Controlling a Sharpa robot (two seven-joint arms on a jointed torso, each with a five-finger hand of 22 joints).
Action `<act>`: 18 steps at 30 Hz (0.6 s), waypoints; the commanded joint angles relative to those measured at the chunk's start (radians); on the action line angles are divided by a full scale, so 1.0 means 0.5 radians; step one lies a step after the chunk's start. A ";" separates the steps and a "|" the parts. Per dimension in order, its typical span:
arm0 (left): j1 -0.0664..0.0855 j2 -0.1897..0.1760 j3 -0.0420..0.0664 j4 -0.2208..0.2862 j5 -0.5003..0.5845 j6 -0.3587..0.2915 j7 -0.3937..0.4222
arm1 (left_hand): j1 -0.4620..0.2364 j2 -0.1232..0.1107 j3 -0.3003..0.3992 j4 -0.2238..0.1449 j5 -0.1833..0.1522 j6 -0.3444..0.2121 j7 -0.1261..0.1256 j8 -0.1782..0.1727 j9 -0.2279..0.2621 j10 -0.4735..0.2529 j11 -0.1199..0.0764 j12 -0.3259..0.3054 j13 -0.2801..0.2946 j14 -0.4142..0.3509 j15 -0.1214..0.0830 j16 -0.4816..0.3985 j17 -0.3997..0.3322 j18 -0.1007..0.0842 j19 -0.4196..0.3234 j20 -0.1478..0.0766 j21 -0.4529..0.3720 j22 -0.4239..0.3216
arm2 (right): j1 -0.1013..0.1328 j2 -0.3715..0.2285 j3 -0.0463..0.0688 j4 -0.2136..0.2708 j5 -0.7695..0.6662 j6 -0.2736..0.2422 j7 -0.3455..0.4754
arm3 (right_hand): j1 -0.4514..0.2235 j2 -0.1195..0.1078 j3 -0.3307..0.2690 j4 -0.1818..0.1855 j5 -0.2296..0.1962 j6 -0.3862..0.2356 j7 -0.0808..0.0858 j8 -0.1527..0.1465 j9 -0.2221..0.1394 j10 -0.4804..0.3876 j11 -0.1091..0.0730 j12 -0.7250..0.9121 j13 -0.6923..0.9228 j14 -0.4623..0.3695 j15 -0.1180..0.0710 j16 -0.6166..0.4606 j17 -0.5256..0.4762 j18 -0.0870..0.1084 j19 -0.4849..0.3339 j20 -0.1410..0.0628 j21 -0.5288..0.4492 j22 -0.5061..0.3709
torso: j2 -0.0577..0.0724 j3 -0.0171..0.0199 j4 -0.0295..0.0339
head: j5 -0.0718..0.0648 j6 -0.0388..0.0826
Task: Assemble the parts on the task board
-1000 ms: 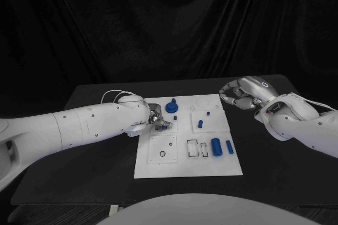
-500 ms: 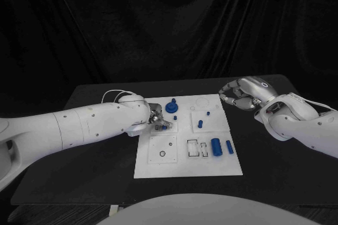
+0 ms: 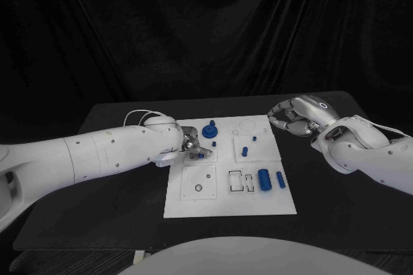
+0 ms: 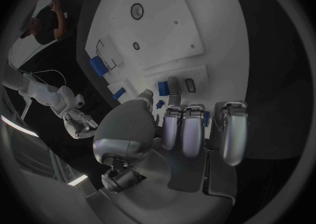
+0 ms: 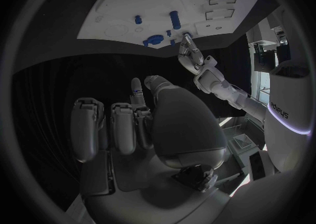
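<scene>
The white task board (image 3: 225, 198) lies in the middle of the black table. My left hand (image 3: 193, 147) reaches over its far left part, and its thumb and a finger pinch a small blue part (image 3: 200, 155) above the board. That small blue part (image 4: 163, 88) appears beside a slot, against the fingertips (image 4: 173, 83). A round blue part (image 3: 210, 130) stands just beyond the hand. My right hand (image 3: 292, 117) hovers off the board's far right corner, fingers curled in and holding nothing.
Blue pegs (image 3: 244, 150) (image 3: 255, 138) stand in the board's far right plate. A thick blue cylinder (image 3: 264, 179) and a thinner one (image 3: 280, 179) lie on the near right. Outlined slots (image 3: 239, 181) and a ring hole (image 3: 199, 188) mark the near half.
My right hand has turned slightly at the wrist. The left hand and the parts have stayed in place.
</scene>
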 commanded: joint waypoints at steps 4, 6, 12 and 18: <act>0.006 -0.018 0.002 0.046 0.007 -0.064 0.032 | 0.062 -0.025 -0.026 -0.027 -0.030 -0.091 0.020 -0.040 0.007 0.209 0.019 -0.008 0.527 0.208 0.015 0.005 0.526 -0.002 0.108 0.018 -0.017 0.472 | -0.007 -0.006 0.001 0.000 -0.004 0.007 -0.036 | 0.012 0.004 0.014 -0.002 0.010 -0.002 0.005 -0.006 0.000 0.206 0.012 0.007 0.527 0.159 0.011 -0.009 0.246 0.018 0.098 0.015 -0.008 0.438 | 0.000 0.0005 0.000 | -0.002 0.000; 0.007 -0.026 0.002 0.056 0.007 -0.066 0.027 | 0.079 -0.026 -0.025 -0.033 -0.023 -0.100 0.023 -0.041 0.010 0.209 0.021 -0.008 0.527 0.208 0.017 0.005 0.526 -0.002 0.107 0.020 -0.018 0.471 | -0.008 -0.007 0.001 0.001 -0.004 0.007 -0.036 | 0.012 0.004 0.014 -0.002 0.010 -0.002 0.005 -0.006 0.000 0.206 0.012 0.007 0.527 0.159 0.011 -0.009 0.246 0.018 0.098 0.015 -0.008 0.438 | 0.001 0.0003 0.001 | -0.005 0.000; 0.009 -0.056 0.002 0.096 0.007 -0.125 0.038 | 0.138 -0.033 -0.027 -0.050 -0.005 -0.179 0.038 -0.016 0.062 0.209 0.034 -0.008 0.527 0.208 0.028 0.005 0.526 0.000 0.103 0.030 -0.025 0.469 | -0.008 -0.011 0.001 0.002 -0.004 0.006 -0.036 | 0.011 0.003 0.015 -0.002 0.010 -0.002 0.006 -0.006 0.000 0.206 0.013 0.007 0.527 0.158 0.011 -0.010 0.245 0.018 0.098 0.016 -0.008 0.438 | 0.000 0.0002 0.001 | 0.004 0.000; 0.010 -0.093 0.002 0.153 -0.048 -0.232 0.061 | 0.154 -0.040 -0.059 -0.020 -0.003 -0.277 0.050 0.078 0.175 0.209 0.045 -0.008 0.527 0.208 0.038 0.005 0.526 0.002 0.098 0.042 -0.034 0.466 | -0.008 -0.012 0.001 0.000 -0.004 0.007 -0.037 | 0.011 0.003 0.015 -0.002 0.010 -0.002 0.006 -0.006 0.000 0.206 0.013 0.007 0.527 0.158 0.011 -0.010 0.245 0.018 0.098 0.016 -0.008 0.438 | -0.001 0.0000 0.000 | 0.009 0.000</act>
